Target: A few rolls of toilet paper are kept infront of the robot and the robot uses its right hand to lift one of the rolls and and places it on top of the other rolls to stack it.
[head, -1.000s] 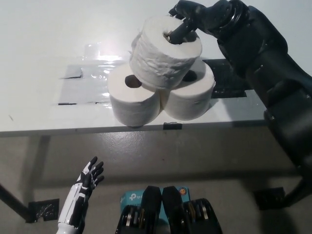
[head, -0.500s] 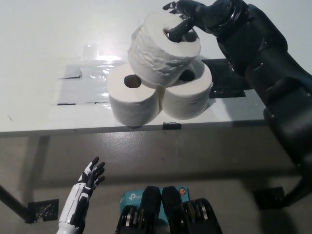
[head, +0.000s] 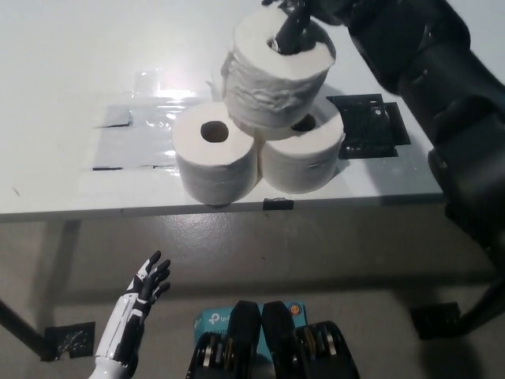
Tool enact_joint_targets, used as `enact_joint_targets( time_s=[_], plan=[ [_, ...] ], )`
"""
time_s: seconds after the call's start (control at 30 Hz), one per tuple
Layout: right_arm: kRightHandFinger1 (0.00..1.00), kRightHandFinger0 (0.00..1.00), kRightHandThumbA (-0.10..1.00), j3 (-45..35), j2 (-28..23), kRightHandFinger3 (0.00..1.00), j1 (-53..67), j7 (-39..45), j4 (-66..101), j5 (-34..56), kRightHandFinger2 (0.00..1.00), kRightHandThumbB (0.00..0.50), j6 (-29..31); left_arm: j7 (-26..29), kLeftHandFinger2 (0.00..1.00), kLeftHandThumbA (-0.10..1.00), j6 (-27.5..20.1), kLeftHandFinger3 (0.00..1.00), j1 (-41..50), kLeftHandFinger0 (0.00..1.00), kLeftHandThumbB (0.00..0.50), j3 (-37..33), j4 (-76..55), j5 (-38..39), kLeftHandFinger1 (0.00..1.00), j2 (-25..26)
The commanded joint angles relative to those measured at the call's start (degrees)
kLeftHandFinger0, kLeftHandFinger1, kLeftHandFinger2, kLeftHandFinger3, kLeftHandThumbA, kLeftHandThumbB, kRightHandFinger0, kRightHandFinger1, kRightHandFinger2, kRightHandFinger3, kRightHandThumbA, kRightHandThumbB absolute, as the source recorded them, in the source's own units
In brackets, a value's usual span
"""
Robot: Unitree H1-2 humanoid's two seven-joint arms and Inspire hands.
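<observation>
Toilet paper roll (head: pixel 280 75), the top one, sits above two rolls standing side by side on the white table (head: pixel 71 71), over the seam between the left roll (head: pixel 215 162) and the right roll (head: pixel 304 158). From the head view, the black right hand (head: pixel 304 20) comes in at the top edge, one finger (head: pixel 288 35) pushed down into the top roll's core, gripping it. Beneath the table edge, the white left hand (head: pixel 146 288) rests at lower left, fingers spread, holding nothing. Dark tape patches (head: pixel 367 122) lie beside the rolls.
</observation>
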State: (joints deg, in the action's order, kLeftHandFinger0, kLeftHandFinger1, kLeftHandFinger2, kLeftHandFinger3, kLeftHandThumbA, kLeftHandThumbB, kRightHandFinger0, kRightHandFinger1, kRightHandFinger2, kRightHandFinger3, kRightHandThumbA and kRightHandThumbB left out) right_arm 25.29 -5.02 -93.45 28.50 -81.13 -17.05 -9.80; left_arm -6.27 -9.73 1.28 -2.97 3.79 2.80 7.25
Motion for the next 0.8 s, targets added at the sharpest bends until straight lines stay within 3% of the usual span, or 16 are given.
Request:
enact_joint_targets(
  time_s=[0.0,0.13,0.33,0.6,0.67,0.77],
  plan=[
    [1.00,1.00,0.98,1.21,-1.14,1.00,-8.58,6.53,0.22,-2.08,1.00,0.375,-1.95,-1.10,1.00,0.96,-1.40,1.00,-0.77,1.00,0.196,-0.27,-1.27,-0.87,1.00,0.94],
    [1.00,1.00,0.88,1.66,-0.90,1.00,-10.43,9.28,-0.23,-2.25,1.00,0.355,-3.02,-1.01,1.00,0.98,-1.00,1.00,-1.08,1.00,0.208,-0.54,-1.26,-1.42,1.00,1.02],
    [1.00,1.00,0.91,2.38,-1.29,1.00,-11.34,10.47,-0.33,-2.94,1.00,0.352,-2.33,-1.31,1.00,0.96,-0.15,1.00,-1.71,1.00,0.211,-0.68,-1.68,-0.82,1.00,0.91],
    [1.00,1.00,0.79,2.19,-1.59,1.00,-9.45,9.97,-0.16,-3.45,1.00,0.342,-2.72,-1.57,1.00,0.96,-0.71,1.00,-2.40,1.00,0.193,-0.59,-1.98,-0.78,1.00,1.50],
    [1.00,1.00,0.64,0.90,-1.56,1.00,-8.37,6.97,0.01,-2.57,1.00,0.361,-3.35,-0.99,1.00,0.96,-0.44,1.00,-2.62,1.00,0.199,-0.50,-2.22,-1.43,1.00,1.36],
    [1.00,1.00,0.73,3.16,-1.26,1.00,-7.26,7.82,-0.26,-4.88,1.00,0.376,-3.12,-1.27,1.00,0.97,-0.27,1.00,-2.64,1.00,0.194,-0.60,-2.44,-1.29,1.00,1.46]
  ],
)
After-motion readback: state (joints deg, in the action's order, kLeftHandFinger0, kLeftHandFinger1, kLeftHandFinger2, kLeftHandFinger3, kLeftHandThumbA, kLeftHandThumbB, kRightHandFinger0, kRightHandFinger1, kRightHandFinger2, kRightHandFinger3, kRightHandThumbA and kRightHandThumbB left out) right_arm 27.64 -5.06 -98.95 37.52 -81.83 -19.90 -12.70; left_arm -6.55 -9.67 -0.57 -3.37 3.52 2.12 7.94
